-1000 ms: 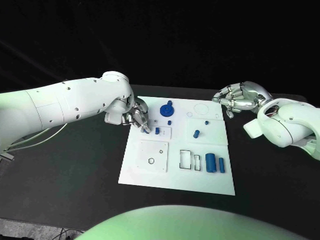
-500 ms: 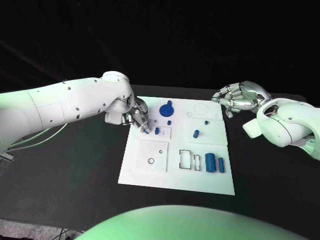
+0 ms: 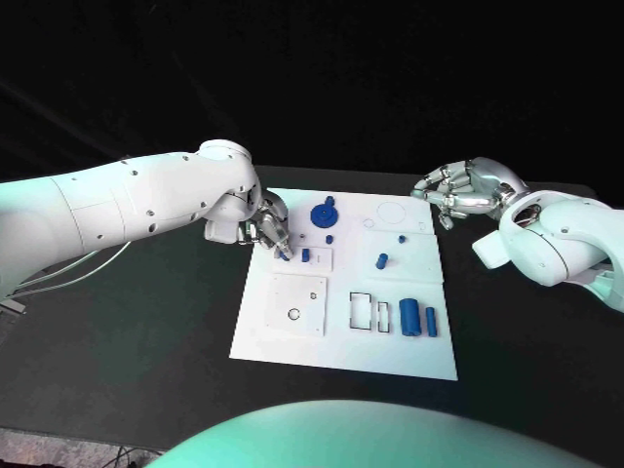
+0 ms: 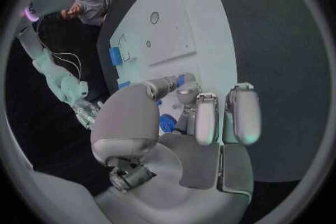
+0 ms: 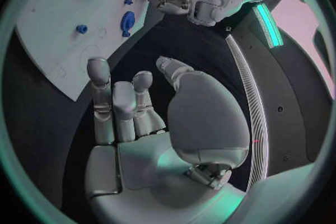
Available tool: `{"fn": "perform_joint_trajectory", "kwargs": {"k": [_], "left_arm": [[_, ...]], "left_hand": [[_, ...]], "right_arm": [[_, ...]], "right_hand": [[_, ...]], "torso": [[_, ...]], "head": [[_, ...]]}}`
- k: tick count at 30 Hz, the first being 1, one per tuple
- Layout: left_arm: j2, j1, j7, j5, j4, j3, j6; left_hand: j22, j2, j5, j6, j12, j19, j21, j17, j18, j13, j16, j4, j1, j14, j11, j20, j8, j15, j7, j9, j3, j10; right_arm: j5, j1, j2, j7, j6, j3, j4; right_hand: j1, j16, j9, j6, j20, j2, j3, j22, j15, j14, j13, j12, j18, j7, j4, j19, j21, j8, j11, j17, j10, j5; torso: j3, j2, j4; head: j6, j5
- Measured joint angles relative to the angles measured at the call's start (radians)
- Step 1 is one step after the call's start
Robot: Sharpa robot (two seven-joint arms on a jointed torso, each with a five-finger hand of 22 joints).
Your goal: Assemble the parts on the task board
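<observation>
- Black table, with the white task board lying flat in the middle.
- Left hand reaches over the board's near-left upper corner, fingertips down at a small blue peg standing in an oblong panel. Head view hides the contact; left wrist view shows thumb and a finger closed together with a blue piece at their tips, so it looks pinched.
- Right hand hangs off the board's far right corner, above bare table. Right wrist view shows its fingers loosely curled, apart from the thumb, nothing between them.
- Round blue knob near the board's top edge.
- Two blue cylinders side by side at the lower right, beside empty rectangular slots.
- Short blue peg mid-board, alone.
</observation>
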Motion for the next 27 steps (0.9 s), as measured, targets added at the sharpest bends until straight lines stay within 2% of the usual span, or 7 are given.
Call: {"fn": "perform_joint_trajectory", "kwargs": {"k": [4,6,12,13,19,22,27], "left_arm": [[0.0,-0.001,-0.002,0.001,0.0,-0.001,-0.003],[0.0,-0.001,-0.002,0.002,0.0,-0.001,-0.005],[-0.001,-0.001,-0.003,0.003,0.0,-0.001,-0.009],[-0.001,-0.001,-0.004,0.003,0.0,-0.001,-0.01],[-0.001,-0.001,-0.004,0.004,0.001,-0.001,-0.011],[-0.001,-0.002,-0.004,0.005,0.001,-0.001,-0.012],[0.0,-0.002,-0.004,0.005,0.0,-0.001,-0.012]], "left_hand": [[0.0,-0.007,0.002,0.007,0.0,0.0,0.0,0.0,0.0,-0.002,0.0,-0.006,-0.017,0.0,-0.002,0.0,-0.005,0.0,-0.004,-0.002,-0.005,0.002],[0.0,-0.012,0.003,0.008,0.0,0.0,0.0,0.0,0.0,-0.003,0.0,-0.038,-0.024,0.0,-0.004,0.0,-0.007,0.0,-0.004,-0.005,0.026,0.004],[0.0,-0.015,-0.002,0.019,0.0,0.0,0.0,0.0,0.0,-0.006,0.0,-0.053,-0.046,0.0,-0.004,0.0,-0.017,0.0,-0.01,-0.007,0.019,0.004],[0.0,-0.015,-0.002,0.02,0.0,0.0,0.0,0.0,0.0,-0.006,0.0,-0.054,-0.046,0.0,-0.004,0.0,-0.019,0.0,-0.009,-0.007,0.018,0.004],[0.0,-0.02,-0.002,0.023,0.0,0.0,0.0,0.0,0.0,-0.007,0.0,-0.061,-0.051,0.0,-0.004,0.0,-0.019,0.0,-0.009,-0.009,0.011,0.004],[-0.001,-0.023,-0.004,0.025,0.0,0.0,0.0,0.0,0.0,-0.008,0.0,-0.087,-0.054,0.0,-0.004,0.0,-0.023,0.0,-0.01,-0.011,0.032,0.004],[-0.002,-0.03,-0.004,0.032,-0.005,0.0,0.0,0.0,0.0,-0.008,0.0,-0.094,-0.062,0.0,-0.003,0.0,-0.028,0.0,-0.011,-0.013,0.025,0.004]], "right_arm": [[0.0,0.0,0.001,0.002,0.002,0.0,-0.001],[0.001,0.0,0.001,0.004,0.003,0.0,-0.001],[0.002,0.0,0.001,0.007,0.005,0.0,-0.001],[0.002,0.0,0.001,0.008,0.006,0.0,-0.001],[0.003,0.0,0.001,0.01,0.007,0.0,-0.001],[0.003,0.0,0.001,0.01,0.008,0.0,-0.001],[0.003,0.0,0.001,0.011,0.01,0.0,-0.001]], "right_hand": [[0.0,-0.001,0.0,0.0,0.0,0.0,0.0,-0.006,0.002,-0.002,-0.004,-0.005,0.0,0.0,0.0,-0.011,-0.01,0.0,0.0,-0.004,0.0,0.0],[0.0,-0.005,-0.001,-0.005,0.0,0.0,0.0,-0.013,0.003,-0.004,-0.009,-0.01,0.0,0.004,0.0,-0.011,-0.015,0.0,0.001,-0.009,-0.01,0.0],[0.0,-0.038,-0.003,-0.017,0.004,0.0,-0.003,-0.055,0.008,-0.04,-0.047,-0.054,0.002,0.007,0.003,-0.052,-0.069,0.0,0.006,-0.043,-0.05,0.0],[0.0,-0.062,-0.004,-0.027,0.006,0.0,0.0,-0.081,0.01,-0.063,-0.082,-0.089,0.016,0.009,0.006,-0.075,-0.102,-0.004,0.01,-0.071,-0.079,0.0],[0.004,-0.101,-0.006,-0.04,0.012,-0.004,-0.002,-0.106,0.016,-0.091,-0.114,-0.118,0.016,0.015,0.01,-0.091,-0.13,-0.005,0.016,-0.113,-0.102,0.0],[0.004,-0.137,-0.006,-0.048,0.016,-0.004,-0.005,-0.114,0.021,-0.13,-0.122,-0.135,0.016,0.023,0.013,-0.102,-0.149,-0.005,0.02,-0.154,-0.116,0.004],[0.004,-0.154,-0.006,-0.052,0.018,-0.004,-0.005,-0.118,0.023,-0.143,-0.126,-0.139,0.016,0.019,0.013,-0.104,-0.155,-0.005,0.02,-0.175,-0.116,0.004]], "torso": [[0.0001,0.0,-0.0001],[0.0001,0.0,-0.0001],[0.0002,0.0,-0.0007],[0.0003,0.0,-0.0007],[0.0006,0.0,-0.0007],[0.0006,0.0,-0.0008],[0.0007,0.0,-0.0007]], "head": [[0.0,0.0],[0.0,0.0],[0.0,0.0],[0.0,0.0],[0.0,-0.001],[0.0,-0.002],[0.0,-0.002]]}}
